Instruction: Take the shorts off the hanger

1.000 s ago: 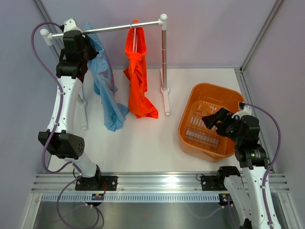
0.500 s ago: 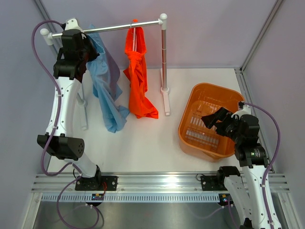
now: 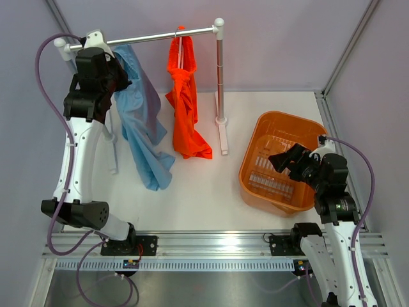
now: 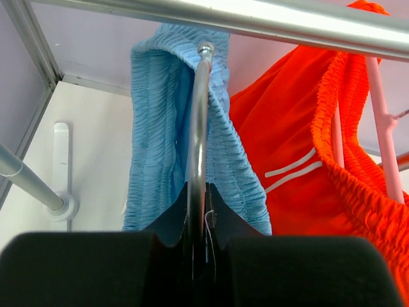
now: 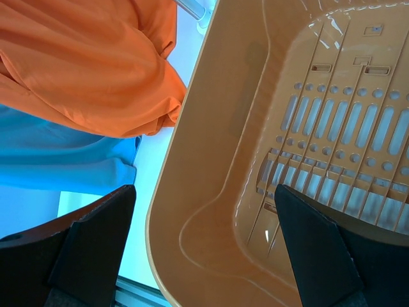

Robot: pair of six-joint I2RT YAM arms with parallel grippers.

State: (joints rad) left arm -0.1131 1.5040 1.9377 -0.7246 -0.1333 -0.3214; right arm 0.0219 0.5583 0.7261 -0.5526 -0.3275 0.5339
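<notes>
Tabletop (image 3: pixel 204 198) white beneath blue shorts (image 3: pixel 144 128), rack (image 3: pixel 153 37) and basket (image 3: pixel 250 163); walls (image 3: pixel 287 45) seemingly lilac.

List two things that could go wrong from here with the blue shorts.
The left gripper is shut on the metal hanger, not the cloth, so the gathered waistband of the blue shorts may stay bunched on it. They hang beside the orange shorts, so a pull might drag those.
</notes>
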